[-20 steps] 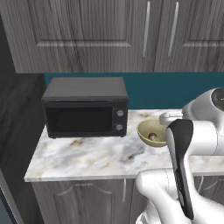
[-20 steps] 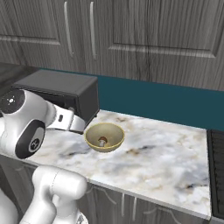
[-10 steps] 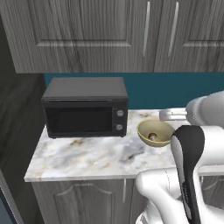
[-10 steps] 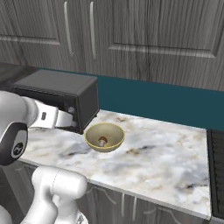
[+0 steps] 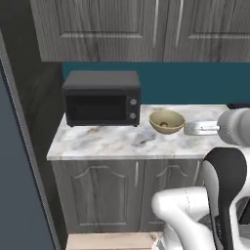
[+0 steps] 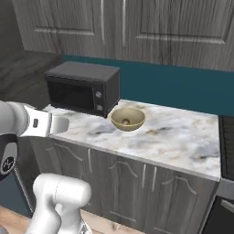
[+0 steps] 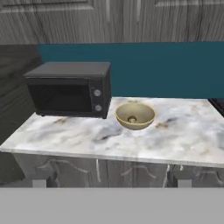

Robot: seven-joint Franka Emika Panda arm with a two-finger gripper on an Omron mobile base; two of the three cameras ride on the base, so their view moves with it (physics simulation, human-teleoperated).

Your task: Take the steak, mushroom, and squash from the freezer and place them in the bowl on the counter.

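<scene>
From the left base view, the marbled bench (image 5: pixel 117 141) carries a boxy black microwave (image 5: pixel 102 98) and, just right of it, the round tan bowl (image 5: pixel 166 121); something small sits inside, too blurry to name. Over in the right base view, that bowl (image 6: pixel 128 119) holds a tiny brownish lump, probably the mushroom (image 6: pixel 126 121). Hand view looks straight at the bench edge, bowl (image 7: pixel 135 116) just beside the microwave (image 7: pixel 70 89), pale blob in it. Pincer's fingers are hidden, so can't tell if they're apart or together.
</scene>
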